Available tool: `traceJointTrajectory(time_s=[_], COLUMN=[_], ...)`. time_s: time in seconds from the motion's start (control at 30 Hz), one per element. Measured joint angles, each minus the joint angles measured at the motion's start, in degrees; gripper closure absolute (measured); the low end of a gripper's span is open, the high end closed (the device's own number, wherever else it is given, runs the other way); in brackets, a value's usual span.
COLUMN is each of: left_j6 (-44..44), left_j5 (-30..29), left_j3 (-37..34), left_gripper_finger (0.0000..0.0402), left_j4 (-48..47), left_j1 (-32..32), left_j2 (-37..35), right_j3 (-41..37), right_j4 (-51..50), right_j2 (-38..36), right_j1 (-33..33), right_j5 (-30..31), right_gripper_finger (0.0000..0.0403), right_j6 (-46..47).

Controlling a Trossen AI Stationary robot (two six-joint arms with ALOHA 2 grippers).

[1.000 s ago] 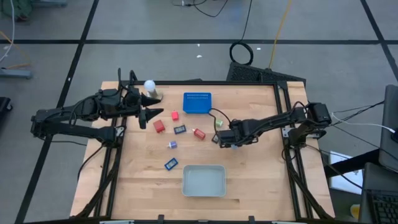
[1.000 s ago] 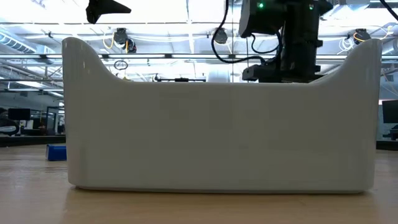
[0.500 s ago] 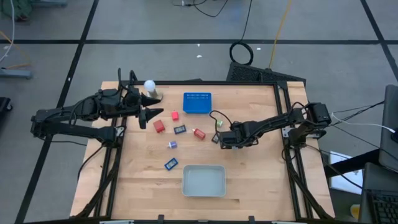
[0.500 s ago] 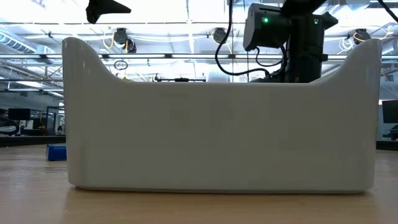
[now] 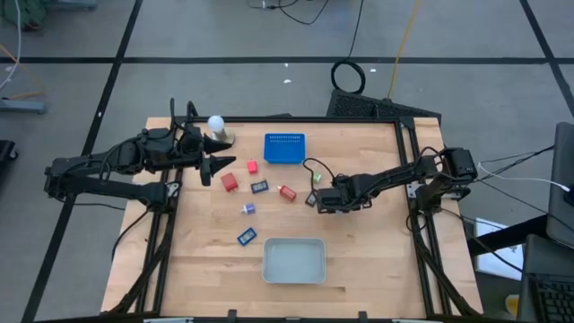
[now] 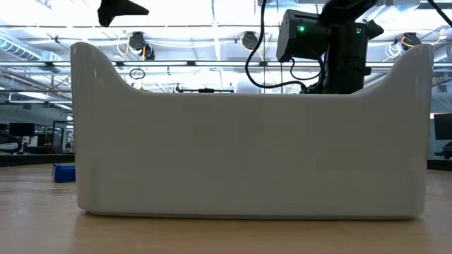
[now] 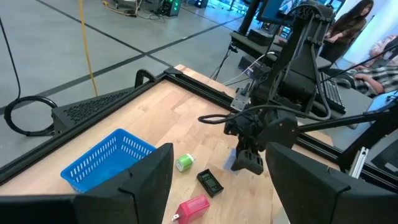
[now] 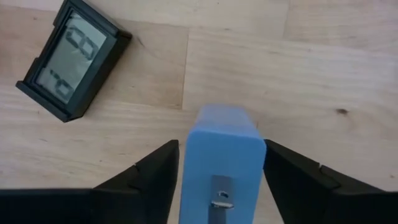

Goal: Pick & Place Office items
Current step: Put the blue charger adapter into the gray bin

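In the high view the small office items lie scattered mid-table: a red block point(image 5: 230, 182), a smaller red one point(image 5: 253, 166), a black one point(image 5: 260, 187), a pink-red one point(image 5: 287, 192), a green one point(image 5: 316, 177), a purple one point(image 5: 248, 209) and a blue one point(image 5: 246, 237). My right gripper point(image 5: 328, 202) points down at the table right of them, shut on a light-blue piece point(image 8: 221, 149); a black display piece point(image 8: 71, 65) lies beside it. My left gripper point(image 5: 215, 166) hovers open near the table's left edge, holding nothing. My right gripper pinches the light-blue piece between its two fingers point(image 8: 149, 180), one on each of its opposite side faces point(image 8: 189, 168). The fingers come from above, pointing down. A small metal prong point(image 8: 219, 193) on the piece faces the wrist camera. Whether the piece is clear of the table does not show.
A blue perforated basket point(image 5: 284, 148) stands toward the far edge, and a white ball on a stand point(image 5: 216, 124) sits at the far left corner. A white tray point(image 5: 293, 260) stands near the near edge and fills the low view point(image 6: 247, 155).
My right gripper has shifted a little toward the table's right, its wrist moving rightward in the low view. The left arm has kept still, and the scattered pieces lie where they were.
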Motion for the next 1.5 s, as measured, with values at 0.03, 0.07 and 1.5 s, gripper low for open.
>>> traceJointTrajectory(time_s=[0.03, 0.07, 1.5], left_j6=[-0.01, 0.00, -0.01], left_j5=[0.01, 0.00, 0.07], left_j3=[0.00, 0.00, 0.00], left_gripper_finger=[0.0147, 0.0147, 0.0147], left_j4=[0.00, 0.00, -0.02], left_j1=[0.00, 0.00, 0.00], left_j2=[0.00, 0.00, 0.00], right_j3=[0.00, 0.00, 6.25], right_j4=[-0.02, -0.03, 0.85], right_j2=[0.00, 0.00, -10.47], right_j1=[0.00, 0.00, 1.47], right_j5=[0.00, -0.01, 10.82], right_gripper_finger=[0.0204, 0.0213, 0.0290], right_j6=[-0.02, -0.10, -7.24])
